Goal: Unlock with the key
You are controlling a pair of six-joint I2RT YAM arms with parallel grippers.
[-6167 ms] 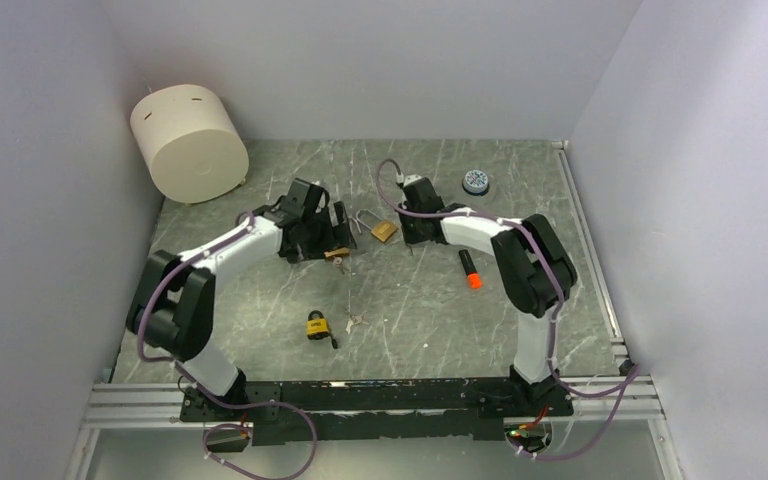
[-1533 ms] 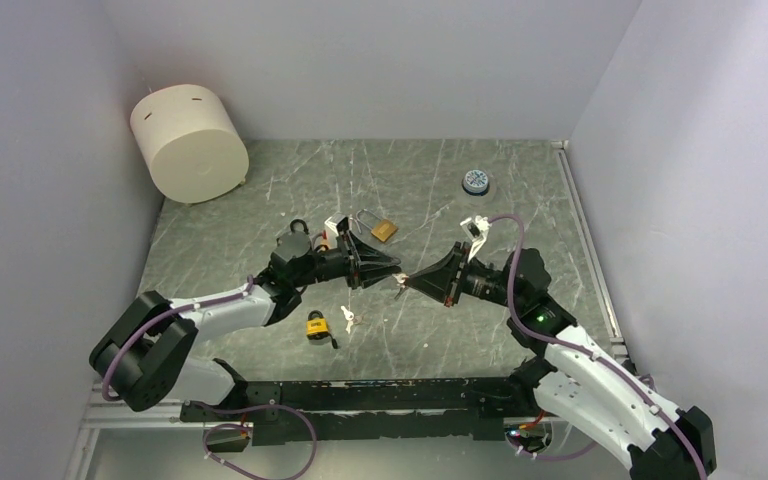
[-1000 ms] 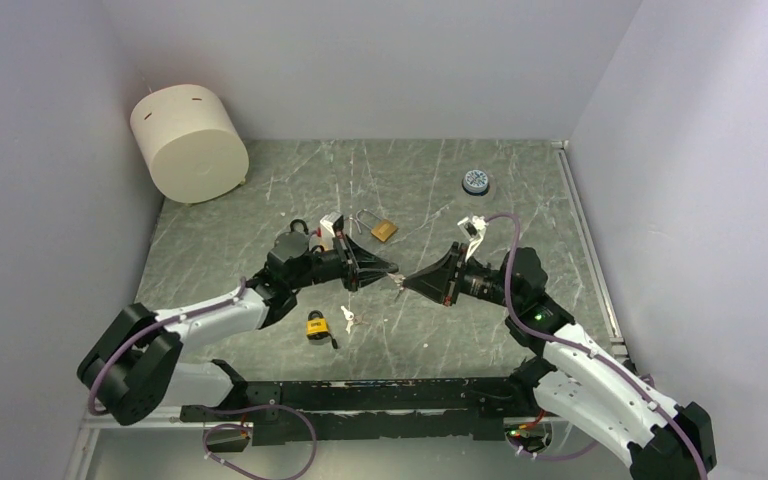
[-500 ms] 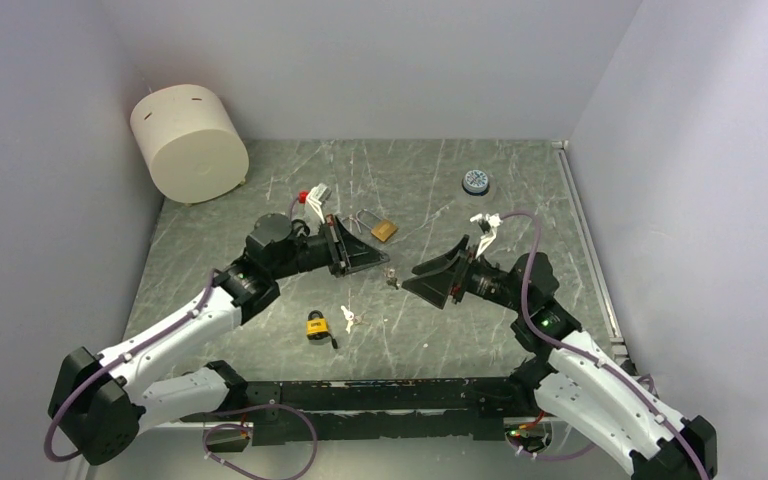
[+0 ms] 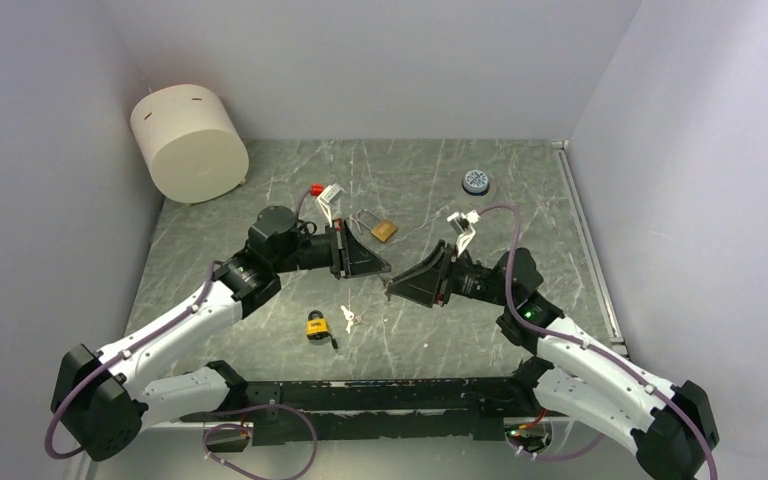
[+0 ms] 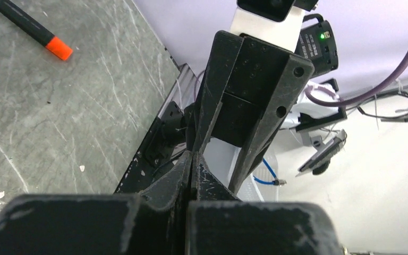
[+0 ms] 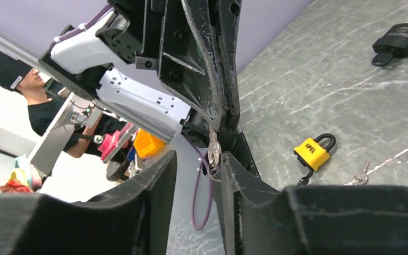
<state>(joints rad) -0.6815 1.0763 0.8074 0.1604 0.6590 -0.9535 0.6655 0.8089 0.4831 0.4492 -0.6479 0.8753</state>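
L gripper [image 6: 191,158]: fingers pressed tight, pinching key [image 7: 212,143] at the very tips. Key hangs w/ its ring below, off the table [image 5: 480,330], beyond and to the rt of yellow padlock [image 5: 315,326]. My R gripper [image 7: 196,159]: jaws spread, key in the gap, close to one finger; contact, can't tell. Both grippers tip-to-tip. Loose keys [image 5: 352,319] lie just rt of yellow padlock. Brass padlock [image 5: 384,230] well beyond it.

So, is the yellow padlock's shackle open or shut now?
Shut, it seems: on the yellow padlock, the right wrist view shows both legs of the black shackle entering the body.
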